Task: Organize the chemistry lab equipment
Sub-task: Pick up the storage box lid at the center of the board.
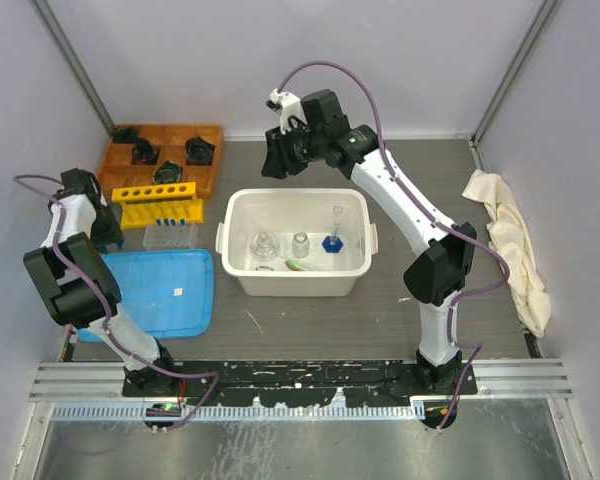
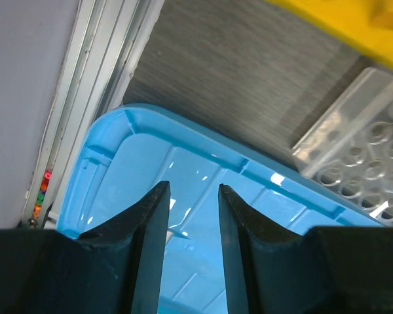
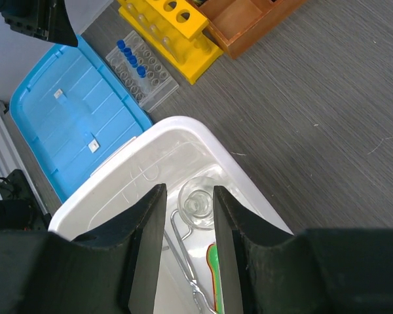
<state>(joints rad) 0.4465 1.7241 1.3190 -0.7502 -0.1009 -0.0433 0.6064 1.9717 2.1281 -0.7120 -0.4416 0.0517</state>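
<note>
A white bin (image 1: 242,205) holds a clear glass flask (image 1: 265,245), a small glass jar (image 1: 300,243), a tall tube on a blue base (image 1: 333,238) and a green spoon (image 1: 298,265). In the right wrist view the flask (image 3: 198,208), metal forceps (image 3: 183,252) and green spoon (image 3: 213,275) lie in the bin (image 3: 183,127). My right gripper (image 1: 278,155) (image 3: 188,196) is open and empty, high above the bin's far left. The yellow rack (image 1: 158,200) (image 3: 173,26) stands behind a clear tube tray with blue caps (image 1: 170,233) (image 3: 141,69). My left gripper (image 1: 105,235) (image 2: 193,190) is open and empty over the blue lid's corner.
A blue lid (image 1: 155,290) (image 2: 183,163) lies flat at the front left. An orange tray of black parts (image 1: 160,155) sits at the back left. A cream cloth (image 1: 510,250) lies at the right edge. The clear tray (image 2: 360,157) borders the lid.
</note>
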